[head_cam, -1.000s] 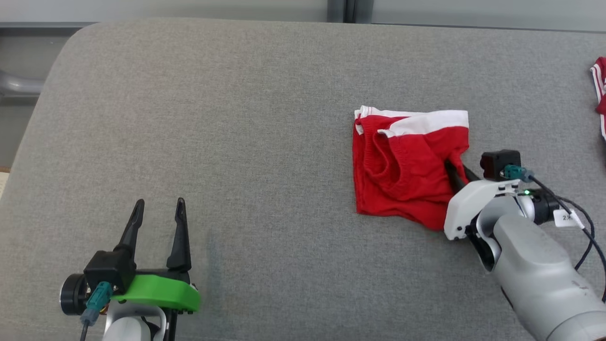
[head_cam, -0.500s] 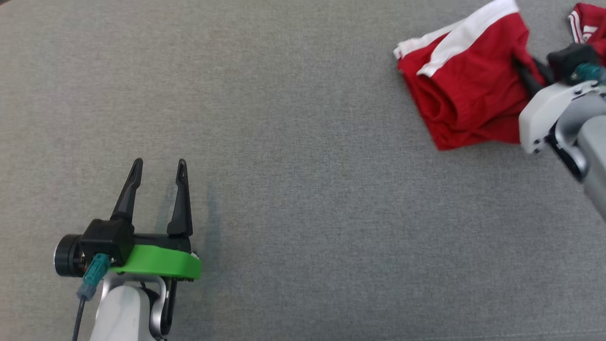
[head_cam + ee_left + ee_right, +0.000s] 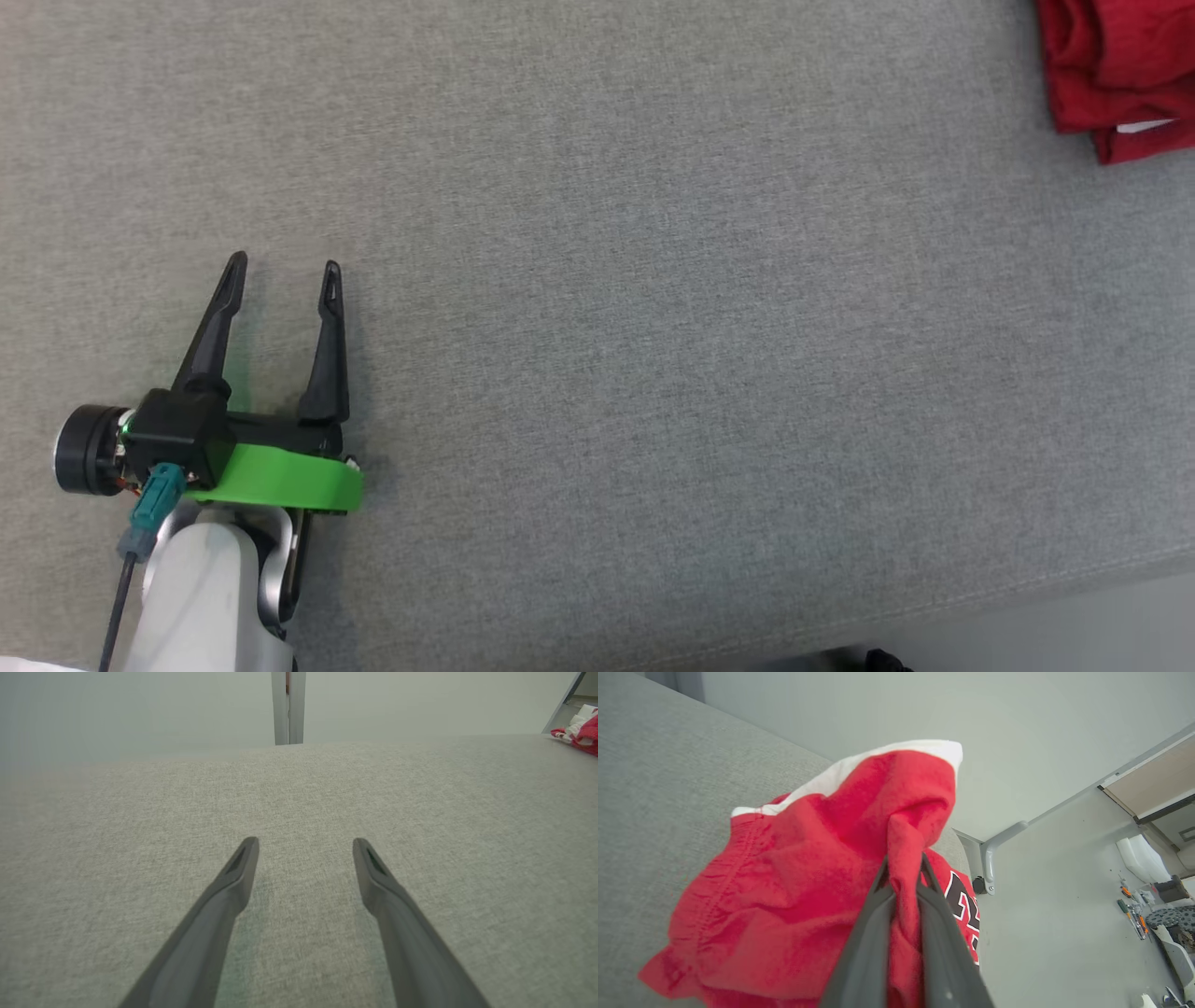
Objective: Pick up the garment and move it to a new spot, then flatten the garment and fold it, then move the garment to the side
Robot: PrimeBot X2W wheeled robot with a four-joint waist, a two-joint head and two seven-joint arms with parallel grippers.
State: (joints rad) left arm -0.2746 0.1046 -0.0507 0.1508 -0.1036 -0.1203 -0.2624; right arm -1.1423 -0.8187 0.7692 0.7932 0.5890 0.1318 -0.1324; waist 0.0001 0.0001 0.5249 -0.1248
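The garment [image 3: 808, 872] is red with a white band. In the right wrist view it hangs bunched from my right gripper [image 3: 904, 865], which is shut on a fold of it, lifted off the grey table [image 3: 654, 765]. In the head view, red cloth [image 3: 1116, 65] lies at the top right corner, and I cannot tell whether it is the garment or another piece. My left gripper [image 3: 282, 268] rests open at the lower left, far from the cloth, nothing between its fingers. Its open fingers also show in the left wrist view [image 3: 304, 842].
A second red piece with a black-and-white number print [image 3: 961, 898] lies just behind the held garment, near the table's end. Red-and-white cloth [image 3: 581, 728] sits at the far right. The table's front edge [image 3: 1027, 593] runs across the lower right. Tools [image 3: 1134, 914] lie beyond on the floor.
The head camera has swung, shifting the whole picture up and left. My right gripper has carried the garment rightward toward the other red piece and lifted it. The left gripper stays open.
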